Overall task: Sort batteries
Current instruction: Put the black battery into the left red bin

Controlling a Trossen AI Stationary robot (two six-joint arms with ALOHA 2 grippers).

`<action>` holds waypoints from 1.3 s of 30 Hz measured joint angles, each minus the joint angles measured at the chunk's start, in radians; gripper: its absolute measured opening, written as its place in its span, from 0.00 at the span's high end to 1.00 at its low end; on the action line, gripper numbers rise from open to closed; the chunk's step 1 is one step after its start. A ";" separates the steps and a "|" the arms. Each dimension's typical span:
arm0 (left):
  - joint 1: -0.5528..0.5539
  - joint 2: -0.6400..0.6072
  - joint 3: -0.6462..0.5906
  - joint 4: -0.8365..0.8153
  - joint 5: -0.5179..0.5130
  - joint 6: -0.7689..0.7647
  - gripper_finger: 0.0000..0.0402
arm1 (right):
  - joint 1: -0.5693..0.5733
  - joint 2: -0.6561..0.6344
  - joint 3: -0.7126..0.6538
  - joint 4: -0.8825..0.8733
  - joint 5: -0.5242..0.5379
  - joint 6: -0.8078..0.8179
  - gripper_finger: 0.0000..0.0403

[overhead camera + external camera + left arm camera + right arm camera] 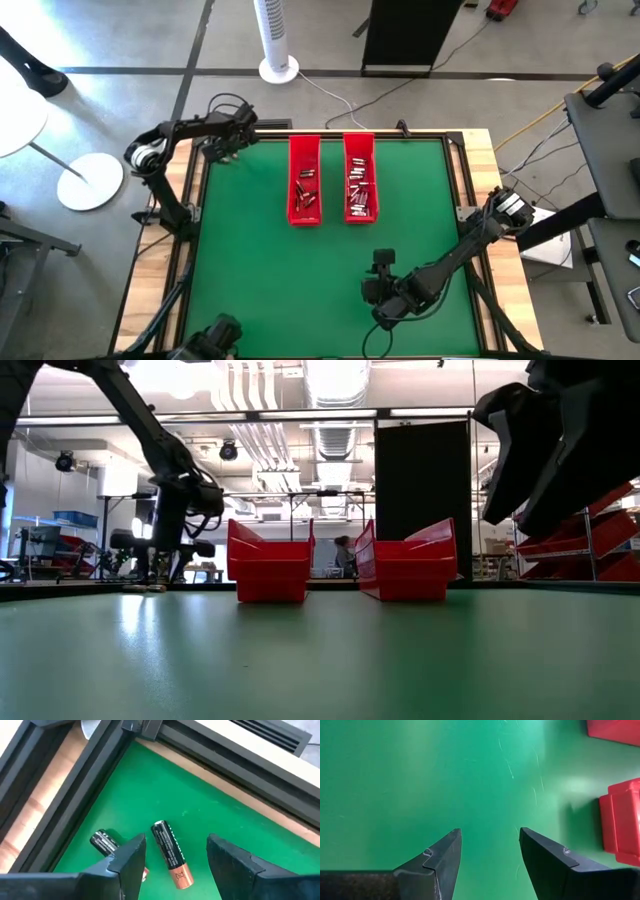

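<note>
Two batteries lie on the green mat near its far left corner. One black-and-copper battery (pixel 170 851) rests on its side between the open fingers of my left gripper (pixel 175 857), apart from both. The second battery (pixel 104 840) lies beside it, partly hidden behind one finger. In the high view my left gripper (pixel 222 152) hangs over that corner, pointing steeply down. Two long red trays (pixel 305 182) (pixel 360 178) with several batteries inside stand side by side at the far middle. My right gripper (pixel 383 264) hovers open over bare mat near the front, with nothing between its fingers (pixel 442 857).
Dark frame rails (pixel 90 775) and the wooden table edge (pixel 45 795) close in the corner around the two loose batteries. The red trays (pixel 620 822) lie some way ahead of my right gripper. Green mat (pixel 280 280) stretches between the trays and the near edge.
</note>
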 joint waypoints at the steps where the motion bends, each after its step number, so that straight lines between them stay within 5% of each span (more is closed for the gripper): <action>1: 0.000 0.005 0.004 -0.005 0.003 -0.002 0.54 | 0.001 0.000 -0.001 0.002 0.004 0.000 0.52; 29: -0.019 0.264 0.267 -0.244 0.075 0.229 0.63 | 0.030 0.000 -0.002 -0.017 0.024 0.023 0.52; 39: -0.025 0.266 0.264 -0.217 0.083 0.241 0.93 | 0.030 0.000 -0.002 -0.019 0.024 0.023 0.52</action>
